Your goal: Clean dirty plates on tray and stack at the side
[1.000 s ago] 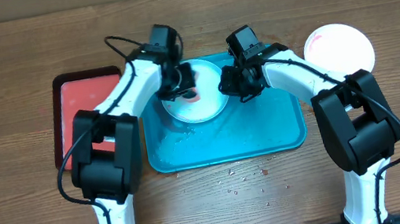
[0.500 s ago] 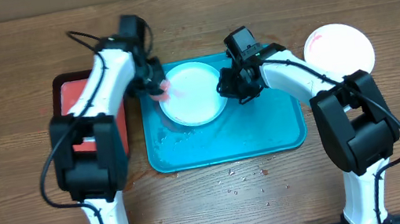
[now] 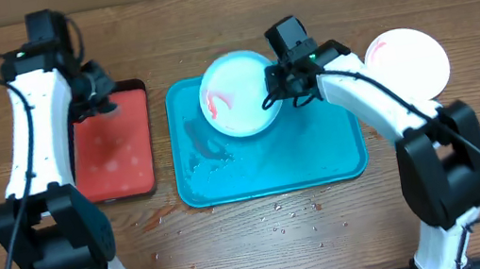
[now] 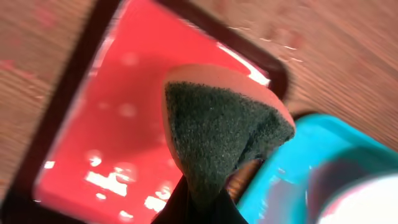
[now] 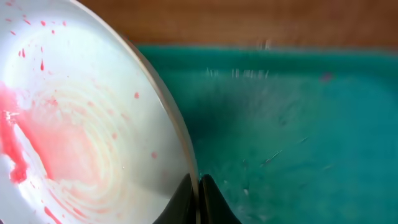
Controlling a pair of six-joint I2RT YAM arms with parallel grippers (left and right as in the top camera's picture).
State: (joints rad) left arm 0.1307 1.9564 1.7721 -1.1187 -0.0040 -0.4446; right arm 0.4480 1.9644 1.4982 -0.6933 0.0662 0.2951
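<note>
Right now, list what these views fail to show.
Overhead: orange sponge with dark scouring face, hidden under left tool.
Left wrist: pale sauce-smeared round plastic plate, blurred and cut by the corner.
Right wrist: that plate's left part, cut by the frame edge.

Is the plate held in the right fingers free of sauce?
No, the plate, pinched at its rim by the right fingers, shows a broad red smear and red spatter across its face in the right wrist view.
</note>
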